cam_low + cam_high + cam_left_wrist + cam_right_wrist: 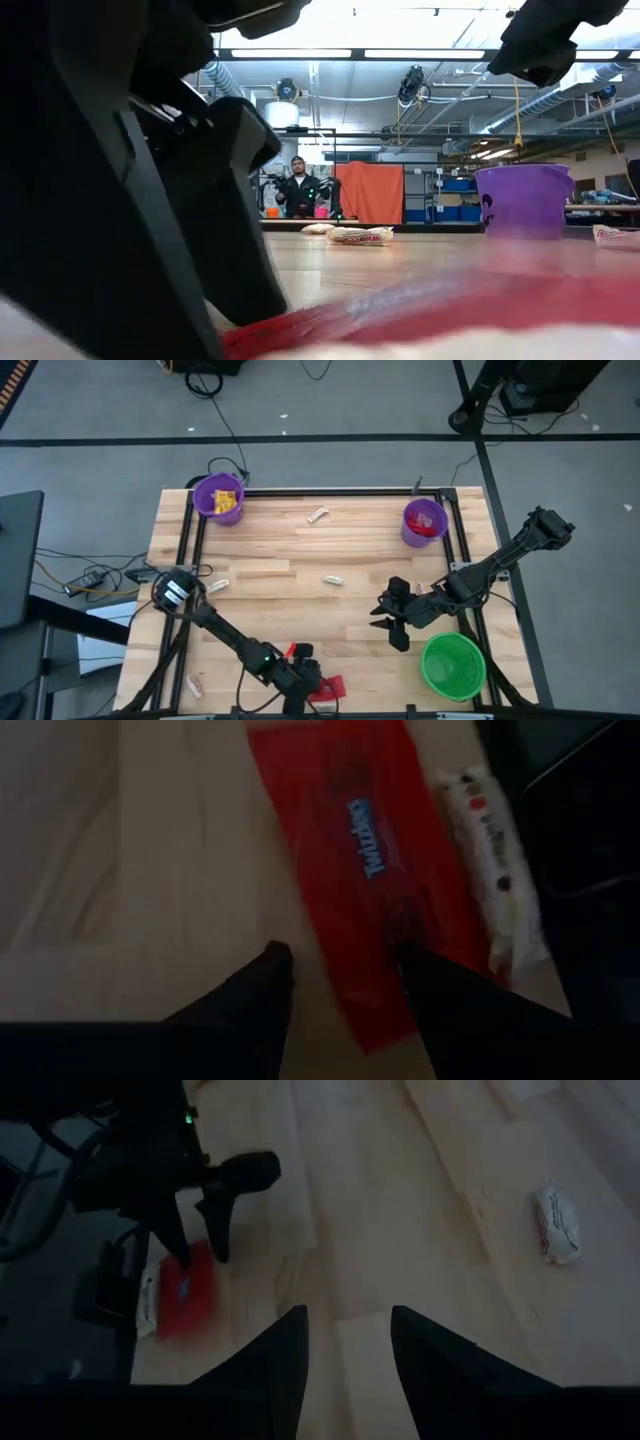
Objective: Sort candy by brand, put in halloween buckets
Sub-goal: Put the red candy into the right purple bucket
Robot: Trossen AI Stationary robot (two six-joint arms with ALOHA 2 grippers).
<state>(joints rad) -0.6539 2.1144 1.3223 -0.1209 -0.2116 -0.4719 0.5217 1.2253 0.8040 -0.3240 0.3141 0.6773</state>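
A red Twizzlers candy (360,840) lies flat on the wood near the table's near edge (332,685), with a white wrapped candy (495,870) along its side. My left gripper (340,970) is open low over the red wrapper's near end, one finger on the bare wood side and one over the wrapper. My right gripper (390,622) hangs open above the table's middle right, holding nothing. Two purple buckets (218,498) (424,520) stand at the far side, and a green bucket (452,665) at the near right. My left gripper slants down over the red wrapper's end (385,1010), the fingers across it. One fingertip (412,965) overlaps the wrapper; I cannot tell whether it touches. The candy lies flat on the table.
Loose cream candies lie at the far middle (318,514), the centre (332,580), the left (216,586) and the near left corner (195,685). A black frame rail (330,491) runs round the table. A person (298,185) stands far behind.
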